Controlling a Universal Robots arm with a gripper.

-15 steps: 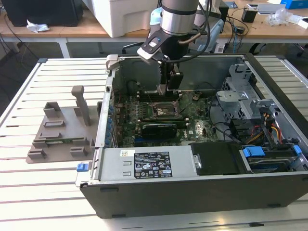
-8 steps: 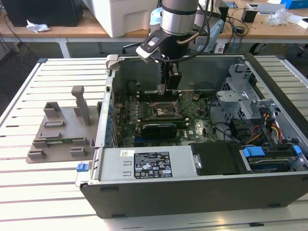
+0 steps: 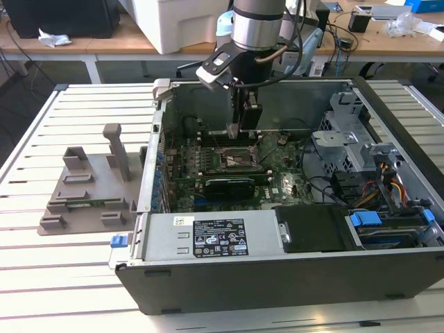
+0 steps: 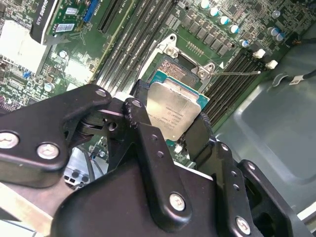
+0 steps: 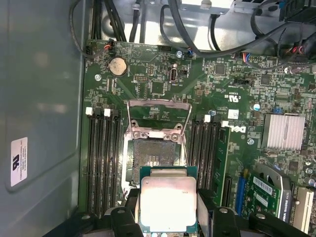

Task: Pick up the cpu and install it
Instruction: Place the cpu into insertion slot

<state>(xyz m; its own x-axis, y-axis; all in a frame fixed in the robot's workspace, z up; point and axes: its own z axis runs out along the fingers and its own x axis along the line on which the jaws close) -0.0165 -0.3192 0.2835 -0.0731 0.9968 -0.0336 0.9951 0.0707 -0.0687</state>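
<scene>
My gripper hangs inside the open computer case, shut on the cpu, a flat square chip with a silvery top and pale green rim. In both wrist views a black finger presses on each of two opposite edges of the chip. The cpu hovers just above the open socket of the green motherboard, a little off its centre. The socket's metal frame and lever are flipped up. In the exterior view the socket lies right below the fingertips.
Memory slots flank the socket on both sides. A long black expansion card lies near it. The grey plastic holder stands on the slatted table at the exterior view's left. Cables and drive bays crowd the case's right.
</scene>
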